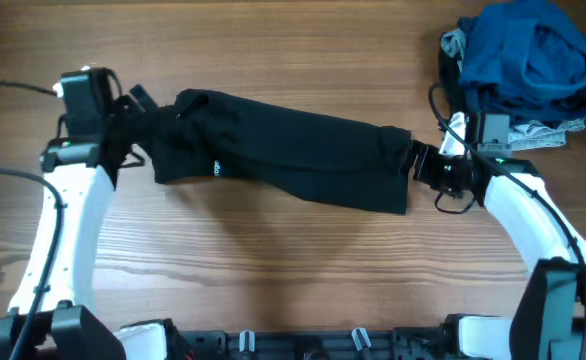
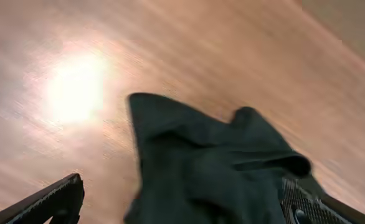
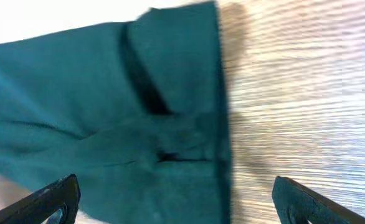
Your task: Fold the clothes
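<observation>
Black T-shirt (image 1: 283, 155) lies mid-table (image 1: 273, 280) as a long band, slightly slanted. One end is at my left arm, the other at my right. The small white logo (image 1: 216, 168) shows near the left end.

Left gripper (image 2: 182, 183): jaws wide apart, clamping nothing, with rumpled cloth sitting loose between the fingers. Right gripper (image 3: 175, 180): same, spread wide, the hem edge lying flat between them. Nothing is held on either side.

The pile of other garments (image 1: 528, 60) (blue on top) sits in the far right corner, close behind the right arm but apart from the shirt.

My read: the lengthwise fold is down and the end-over-end fold is what's left.

How I'd run it:
- Lift both wrists straight up before any sideways move. The fabric is thin and will drag on a fingertip.
- The left end is bunched, so flatten it before pinching.
- Regrip at the hem and take every layer, not just the top one.
- Carry the end low and slow so the band doesn't twist.
- Keep the right elbow off the pile.
</observation>
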Action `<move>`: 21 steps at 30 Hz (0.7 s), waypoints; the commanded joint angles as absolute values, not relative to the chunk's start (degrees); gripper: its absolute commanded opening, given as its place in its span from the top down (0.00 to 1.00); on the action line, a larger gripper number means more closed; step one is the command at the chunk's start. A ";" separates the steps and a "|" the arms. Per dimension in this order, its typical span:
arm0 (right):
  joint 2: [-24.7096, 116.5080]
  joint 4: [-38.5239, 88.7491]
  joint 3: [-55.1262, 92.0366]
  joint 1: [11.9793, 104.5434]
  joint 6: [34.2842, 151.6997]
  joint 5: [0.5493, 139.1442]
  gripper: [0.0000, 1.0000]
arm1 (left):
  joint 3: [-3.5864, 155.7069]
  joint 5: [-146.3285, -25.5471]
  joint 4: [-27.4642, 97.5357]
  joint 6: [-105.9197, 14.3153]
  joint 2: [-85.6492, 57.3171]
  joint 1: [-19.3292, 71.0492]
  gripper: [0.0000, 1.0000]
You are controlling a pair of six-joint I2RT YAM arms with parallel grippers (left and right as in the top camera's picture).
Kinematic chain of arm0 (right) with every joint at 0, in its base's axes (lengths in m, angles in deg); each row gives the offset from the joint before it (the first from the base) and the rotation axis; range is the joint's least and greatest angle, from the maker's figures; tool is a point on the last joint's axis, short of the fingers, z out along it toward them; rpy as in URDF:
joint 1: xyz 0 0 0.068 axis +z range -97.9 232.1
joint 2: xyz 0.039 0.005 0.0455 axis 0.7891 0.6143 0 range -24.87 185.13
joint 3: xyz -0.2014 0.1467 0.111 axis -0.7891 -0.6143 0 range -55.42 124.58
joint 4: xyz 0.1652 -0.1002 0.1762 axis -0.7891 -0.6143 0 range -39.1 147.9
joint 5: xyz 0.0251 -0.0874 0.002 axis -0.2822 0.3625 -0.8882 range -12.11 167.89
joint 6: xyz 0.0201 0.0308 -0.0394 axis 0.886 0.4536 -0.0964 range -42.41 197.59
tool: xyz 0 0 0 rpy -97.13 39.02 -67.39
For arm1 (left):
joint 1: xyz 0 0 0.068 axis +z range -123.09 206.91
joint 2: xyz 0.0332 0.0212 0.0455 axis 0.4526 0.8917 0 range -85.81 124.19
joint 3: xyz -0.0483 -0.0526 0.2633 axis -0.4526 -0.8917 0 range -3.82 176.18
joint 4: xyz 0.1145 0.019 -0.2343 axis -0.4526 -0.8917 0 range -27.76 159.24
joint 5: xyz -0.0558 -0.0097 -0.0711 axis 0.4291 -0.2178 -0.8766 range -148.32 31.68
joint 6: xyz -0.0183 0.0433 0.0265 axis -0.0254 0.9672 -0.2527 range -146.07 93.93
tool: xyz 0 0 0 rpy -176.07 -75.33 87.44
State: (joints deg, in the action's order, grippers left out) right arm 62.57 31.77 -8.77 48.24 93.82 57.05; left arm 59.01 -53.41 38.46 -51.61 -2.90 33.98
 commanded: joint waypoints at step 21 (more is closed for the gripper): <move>78.37 32.58 -6.17 53.88 94.11 66.54 0.96 | 59.91 -52.89 31.62 -48.55 -3.18 39.29 0.00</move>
